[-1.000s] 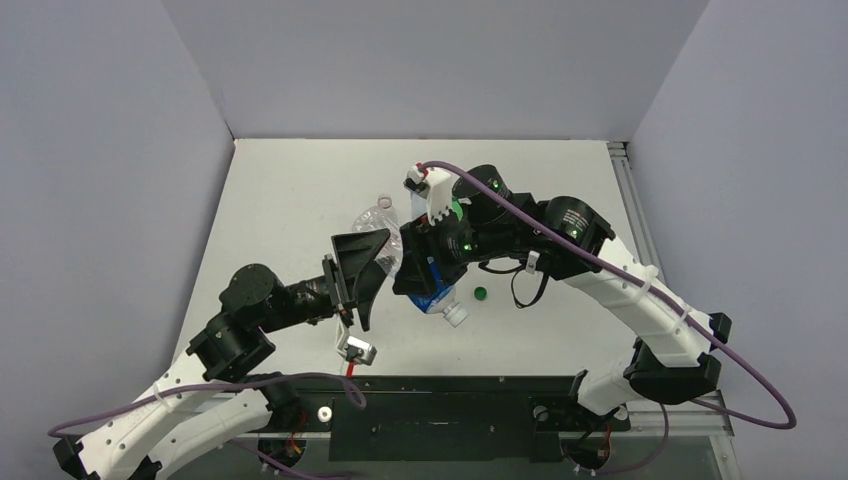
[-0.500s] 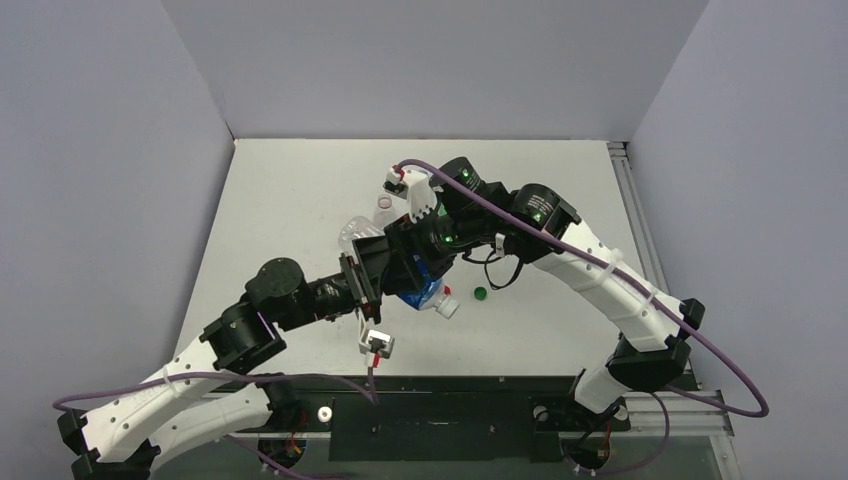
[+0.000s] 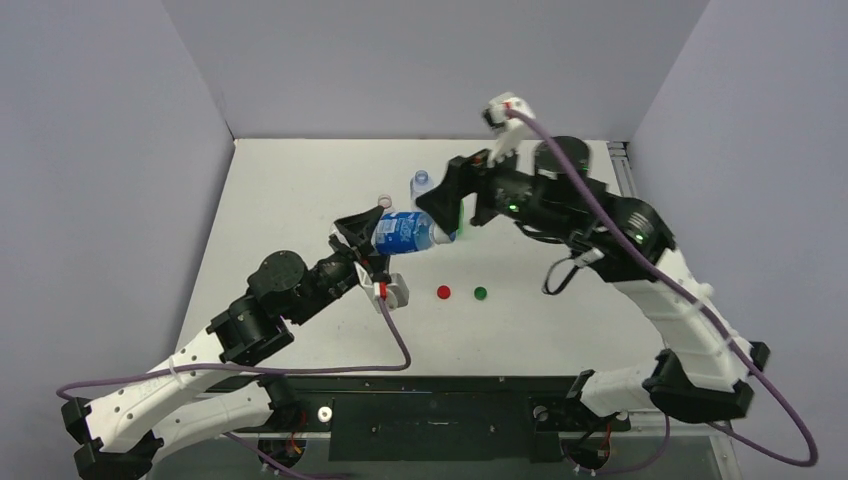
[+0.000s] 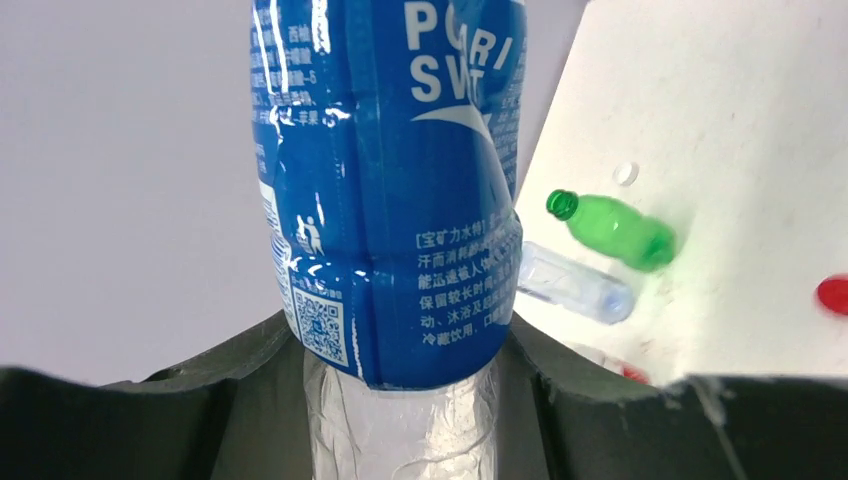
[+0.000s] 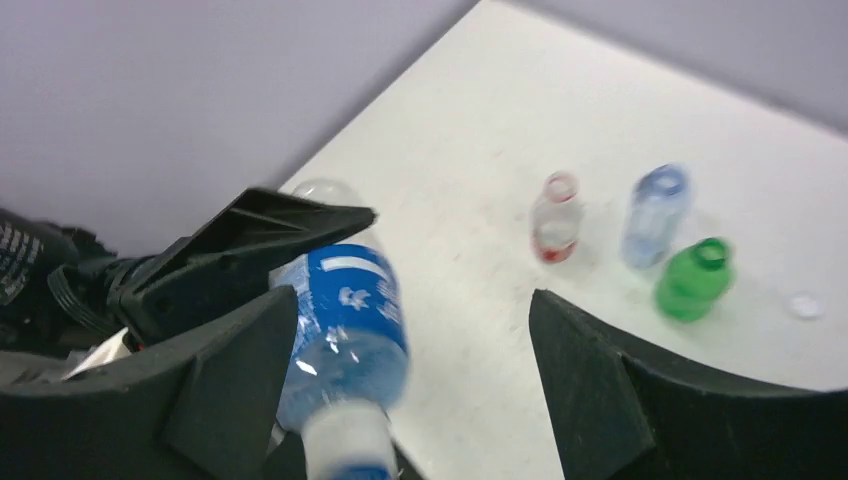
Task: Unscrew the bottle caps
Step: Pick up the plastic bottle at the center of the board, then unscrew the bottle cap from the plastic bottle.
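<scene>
The left gripper (image 4: 400,340) has its jaws pinched on the base of the clear plastic bottle with blue label (image 4: 390,200), held level over the white table (image 3: 300,200). The right gripper (image 5: 412,300) has its jaws wide apart near the small whitish-blue screw cap (image 5: 342,448), not yet off. Next, I judge: close on that cap and twist. A second ago the right held the bottle and the left stood open.

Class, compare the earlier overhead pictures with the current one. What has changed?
The right gripper opened, releasing the blue-label bottle. The left gripper closed on that bottle's base. The green cap stayed put.
</scene>
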`<action>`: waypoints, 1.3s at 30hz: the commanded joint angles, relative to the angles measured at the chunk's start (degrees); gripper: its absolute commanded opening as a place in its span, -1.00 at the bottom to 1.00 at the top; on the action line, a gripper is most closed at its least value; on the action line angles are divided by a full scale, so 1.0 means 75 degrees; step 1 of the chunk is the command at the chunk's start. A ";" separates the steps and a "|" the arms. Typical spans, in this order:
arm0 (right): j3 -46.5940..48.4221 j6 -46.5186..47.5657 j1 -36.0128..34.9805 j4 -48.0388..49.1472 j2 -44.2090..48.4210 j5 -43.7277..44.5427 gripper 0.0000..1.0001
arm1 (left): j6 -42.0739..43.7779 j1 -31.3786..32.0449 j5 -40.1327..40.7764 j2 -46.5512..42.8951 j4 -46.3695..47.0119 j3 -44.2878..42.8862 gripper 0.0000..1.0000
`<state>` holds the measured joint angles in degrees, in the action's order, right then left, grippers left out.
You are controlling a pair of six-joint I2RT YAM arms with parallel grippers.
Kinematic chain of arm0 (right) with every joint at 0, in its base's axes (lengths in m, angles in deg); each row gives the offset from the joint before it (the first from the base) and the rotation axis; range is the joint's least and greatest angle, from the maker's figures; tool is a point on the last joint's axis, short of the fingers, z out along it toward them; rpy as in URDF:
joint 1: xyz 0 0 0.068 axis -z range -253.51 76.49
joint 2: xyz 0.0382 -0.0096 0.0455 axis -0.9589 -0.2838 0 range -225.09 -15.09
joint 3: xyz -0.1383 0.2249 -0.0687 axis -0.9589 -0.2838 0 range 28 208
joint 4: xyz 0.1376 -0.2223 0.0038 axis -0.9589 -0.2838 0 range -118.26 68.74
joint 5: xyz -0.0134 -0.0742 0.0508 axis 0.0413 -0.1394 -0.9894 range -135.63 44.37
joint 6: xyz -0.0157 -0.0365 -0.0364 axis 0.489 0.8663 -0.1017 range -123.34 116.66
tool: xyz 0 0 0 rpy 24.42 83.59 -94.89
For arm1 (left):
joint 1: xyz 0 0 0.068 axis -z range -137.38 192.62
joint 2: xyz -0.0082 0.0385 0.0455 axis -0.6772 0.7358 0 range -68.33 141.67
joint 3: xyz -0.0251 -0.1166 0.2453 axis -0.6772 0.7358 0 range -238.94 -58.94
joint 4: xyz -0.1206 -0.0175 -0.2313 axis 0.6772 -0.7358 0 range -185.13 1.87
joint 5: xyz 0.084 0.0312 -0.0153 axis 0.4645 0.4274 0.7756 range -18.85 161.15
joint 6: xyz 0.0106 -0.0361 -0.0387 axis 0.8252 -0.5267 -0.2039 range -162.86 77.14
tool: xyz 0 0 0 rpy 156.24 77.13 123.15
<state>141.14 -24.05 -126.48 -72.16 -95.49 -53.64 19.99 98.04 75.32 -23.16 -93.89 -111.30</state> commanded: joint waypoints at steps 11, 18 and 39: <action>-0.0855 0.0239 0.0142 0.3261 0.1371 0.2027 0.56 | -0.4627 -0.0007 0.1017 0.0083 0.1752 -0.0484 -0.39; -0.0699 0.0045 -0.0307 0.3799 0.0729 0.1533 0.36 | -0.5262 -0.0006 0.0990 0.0009 0.1576 -0.0547 -0.38; -0.1055 -0.0462 -0.0461 0.4230 0.0406 0.0758 -0.40 | -0.6580 -0.0091 0.0962 0.0314 0.1331 -0.0813 -0.40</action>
<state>132.83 -27.30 -129.50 -42.93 -93.13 -47.50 -27.86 97.62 83.32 -20.43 -86.15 -114.40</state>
